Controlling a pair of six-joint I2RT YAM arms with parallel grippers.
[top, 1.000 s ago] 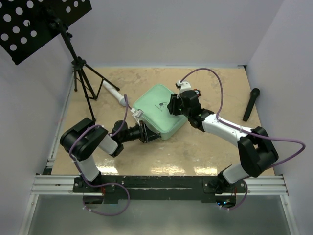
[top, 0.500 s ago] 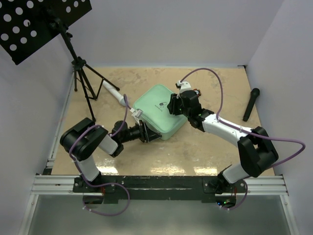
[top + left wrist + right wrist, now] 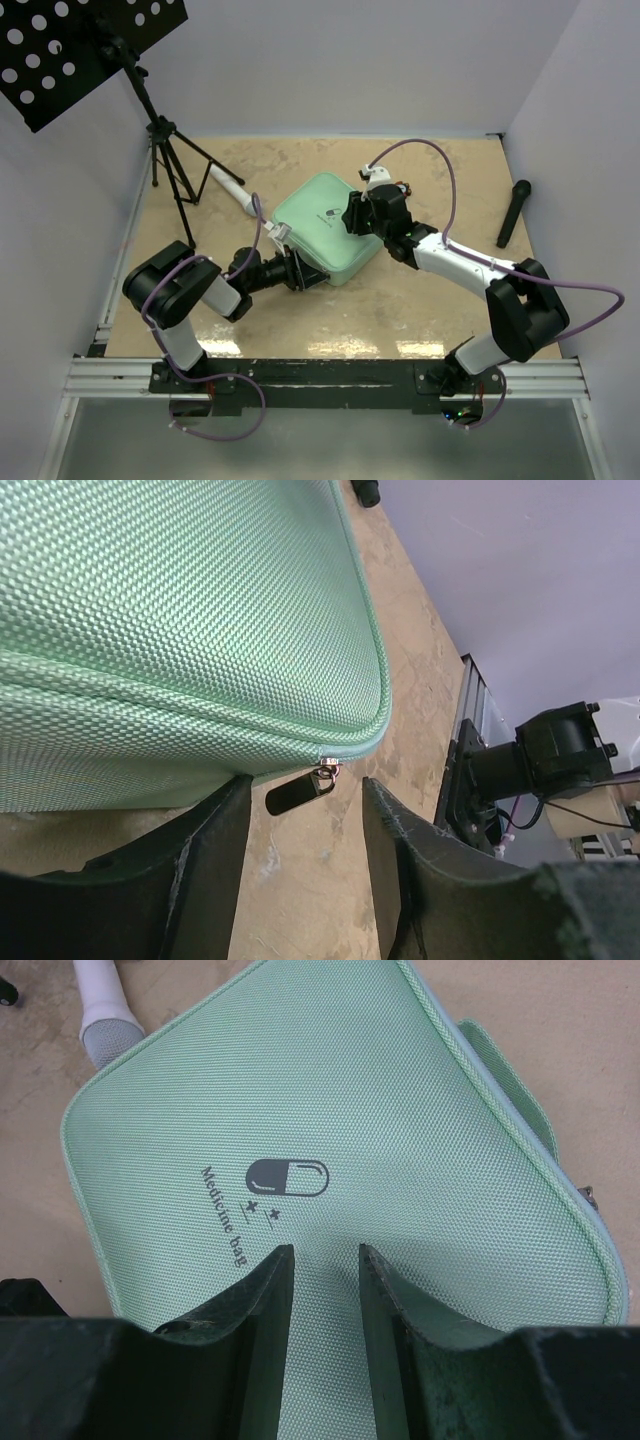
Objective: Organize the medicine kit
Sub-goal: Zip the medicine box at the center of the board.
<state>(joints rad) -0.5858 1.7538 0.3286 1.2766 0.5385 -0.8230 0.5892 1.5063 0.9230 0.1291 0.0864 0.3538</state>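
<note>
The mint-green medicine kit lies zipped shut in the middle of the table, pill logo up. My left gripper is low at its near corner and open. The black zipper pull hangs loose between the fingers, touching neither, and the kit's side fills the left wrist view. My right gripper comes from the right and its fingertips rest on the kit's lid just below the logo. Its jaws stand a little apart with only fabric under them.
A white-and-grey cylinder lies just left of the kit's far corner. A black microphone lies by the right wall. A music stand's tripod stands at the far left. Walls enclose the table on three sides.
My left gripper's jaws have spread apart at the kit's near corner. The kit and the right arm have not moved.
</note>
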